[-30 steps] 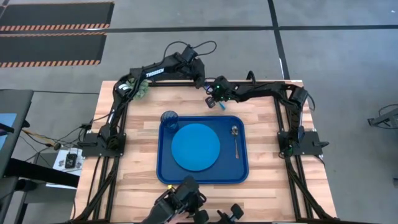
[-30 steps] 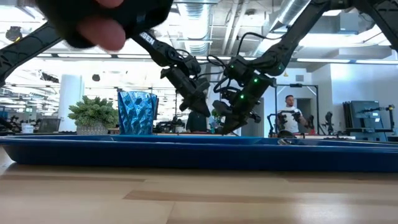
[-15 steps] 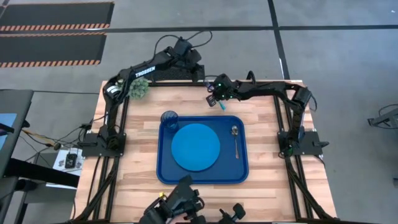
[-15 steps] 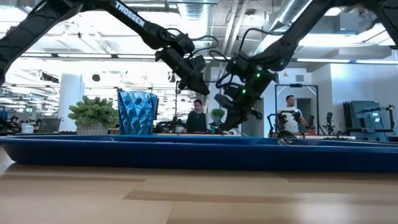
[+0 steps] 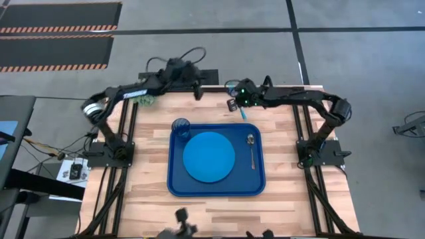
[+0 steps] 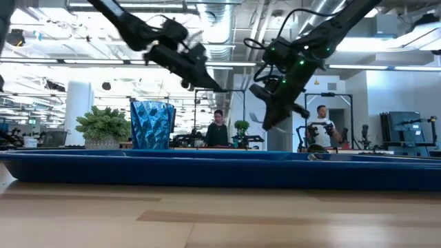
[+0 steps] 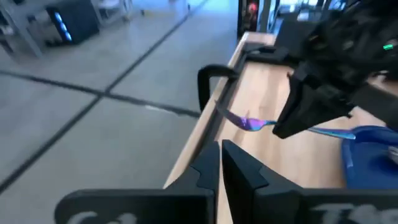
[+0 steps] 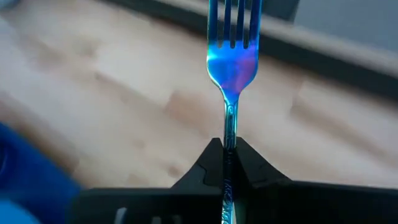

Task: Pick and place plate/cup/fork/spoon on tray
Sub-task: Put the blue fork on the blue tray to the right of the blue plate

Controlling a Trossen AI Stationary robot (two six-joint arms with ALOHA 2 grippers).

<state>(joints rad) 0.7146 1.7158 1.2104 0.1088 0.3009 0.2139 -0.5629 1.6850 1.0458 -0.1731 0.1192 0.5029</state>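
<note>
The right gripper (image 8: pixel 225 152) pinches the fork (image 8: pixel 232 68) tight, its tines pointing out over the table (image 8: pixel 112 81). The left gripper (image 7: pixel 221 163) has its fingers pressed together on nothing. From above, the plate (image 5: pixel 209 157), cup (image 5: pixel 180 127) and spoon (image 5: pixel 252 149) sit on the tray (image 5: pixel 216 187); no writing can be read.

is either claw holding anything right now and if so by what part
The right claw holds the fork by its handle, tines pointing away. The left claw is shut and empty.

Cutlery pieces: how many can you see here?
2. The spoon lies on the tray, right of the plate. The fork is held up in the right gripper beyond the tray's far edge.
</note>
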